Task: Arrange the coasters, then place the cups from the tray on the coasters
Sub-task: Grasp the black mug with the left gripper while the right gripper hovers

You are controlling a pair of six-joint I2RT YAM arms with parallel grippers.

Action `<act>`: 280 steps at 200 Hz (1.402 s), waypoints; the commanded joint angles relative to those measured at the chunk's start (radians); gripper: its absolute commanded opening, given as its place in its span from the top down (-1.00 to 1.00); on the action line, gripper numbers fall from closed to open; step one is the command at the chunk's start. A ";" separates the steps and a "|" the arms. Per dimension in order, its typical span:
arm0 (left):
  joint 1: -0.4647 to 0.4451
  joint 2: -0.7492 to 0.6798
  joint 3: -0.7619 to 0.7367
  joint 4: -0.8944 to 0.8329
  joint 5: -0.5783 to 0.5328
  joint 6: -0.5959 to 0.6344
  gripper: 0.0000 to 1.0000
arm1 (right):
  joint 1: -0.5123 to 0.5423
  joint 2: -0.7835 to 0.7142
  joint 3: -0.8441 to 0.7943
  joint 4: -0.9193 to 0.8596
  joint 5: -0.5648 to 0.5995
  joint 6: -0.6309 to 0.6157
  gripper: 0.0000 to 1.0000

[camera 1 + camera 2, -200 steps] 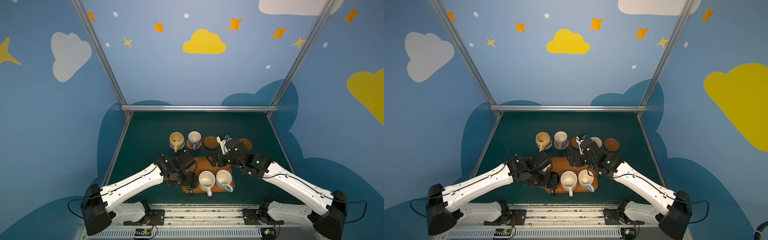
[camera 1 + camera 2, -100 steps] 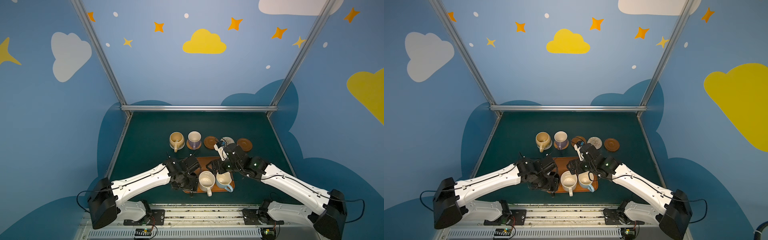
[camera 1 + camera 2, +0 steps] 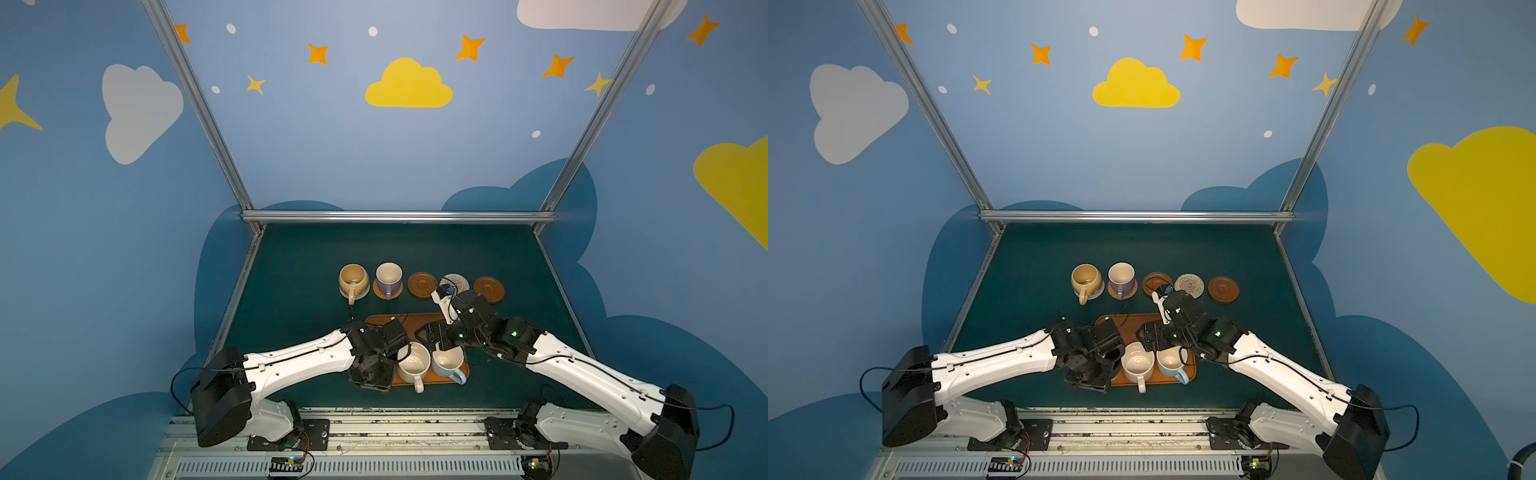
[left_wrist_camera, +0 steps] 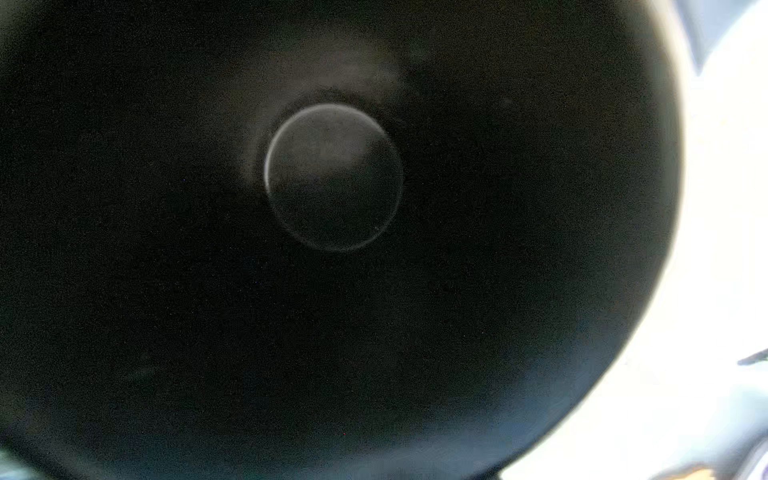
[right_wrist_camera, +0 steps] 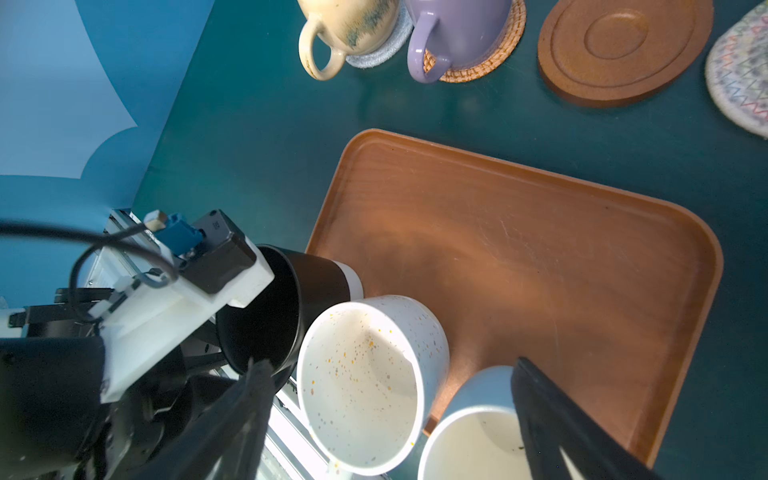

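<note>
Taking the tray (image 3: 384, 322) as my clock face, with twelve toward the back wall. My left gripper (image 3: 376, 365) has dropped at eight o'clock onto the black cup (image 5: 322, 282), whose dark inside now fills my left wrist view. My fingers are hidden there, so I cannot tell whether they have clamped its wall yet.

At six o'clock the cream cup (image 3: 412, 362) stands just beside the black one. At four o'clock is the light blue cup (image 3: 448, 360).

My right gripper (image 5: 388, 365) has pulled back from over the coaster row and come down here. Its jaws are spread wide and hold nothing, with one finger (image 5: 540, 415) over the blue cup's mouth and the cream cup between the two.

Beyond the tray, from eleven to one o'clock, runs the row. The pale yellow cup (image 3: 353, 279) sits on the grey-white coaster (image 5: 382, 54). The lavender cup (image 3: 388, 275) sits on the rattan coaster (image 5: 498, 45). Then come a bare wooden coaster (image 3: 422, 284), the beige woven coaster (image 3: 457, 282) and a second wooden coaster (image 3: 489, 289).

So I judge the arranging finished, with two cups seated and three left. Only my left arm is now committing to a pickup among tightly packed cups, so lifting the black one could nudge the cream.
</note>
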 commanded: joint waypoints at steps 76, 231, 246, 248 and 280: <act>0.009 0.045 0.085 -0.035 -0.112 0.091 0.36 | 0.003 -0.032 -0.015 0.016 0.005 0.016 -0.76; 0.007 0.011 0.084 -0.040 -0.194 0.135 0.88 | 0.004 -0.019 -0.041 0.064 -0.005 -0.006 -0.73; 0.007 0.007 0.086 -0.047 -0.200 0.133 0.93 | 0.004 -0.011 -0.056 0.092 -0.023 -0.007 -0.72; 0.007 0.005 0.087 -0.049 -0.201 0.132 0.94 | 0.004 -0.010 -0.057 0.093 -0.025 -0.007 -0.72; 0.007 -0.032 0.100 -0.069 -0.256 0.130 0.94 | 0.004 -0.003 -0.055 0.106 -0.025 -0.001 -0.71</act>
